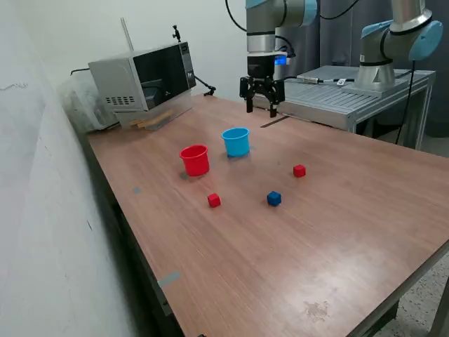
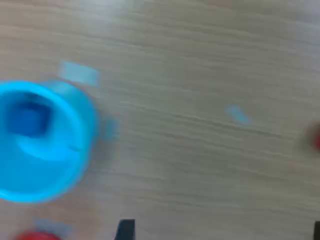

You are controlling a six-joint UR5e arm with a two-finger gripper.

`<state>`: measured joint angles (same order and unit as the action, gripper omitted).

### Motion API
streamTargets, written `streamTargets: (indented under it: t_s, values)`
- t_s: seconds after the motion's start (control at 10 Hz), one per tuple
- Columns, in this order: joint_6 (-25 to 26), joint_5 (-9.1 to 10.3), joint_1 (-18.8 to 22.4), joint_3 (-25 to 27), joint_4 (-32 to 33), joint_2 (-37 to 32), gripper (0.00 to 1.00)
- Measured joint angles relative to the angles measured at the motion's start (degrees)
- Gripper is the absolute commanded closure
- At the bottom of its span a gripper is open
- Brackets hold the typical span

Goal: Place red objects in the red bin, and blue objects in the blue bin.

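While arm hangs vertical, hand spread, empty, raised behind blue bin.

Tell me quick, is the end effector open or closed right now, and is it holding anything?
End effector: open and empty, raised above the table behind the light blue cup.
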<state>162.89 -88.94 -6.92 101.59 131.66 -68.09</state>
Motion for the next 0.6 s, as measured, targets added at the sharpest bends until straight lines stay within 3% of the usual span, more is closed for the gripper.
streamTargets:
  t_s: [0.3, 0.6]
  values:
    - [3.7, -0.02, 9.1, -4.4, -1.7, 0.3, 0.0]
    - [6.0, -0.05, 12.1, -12.4, -2.1, 6.7, 0.0]
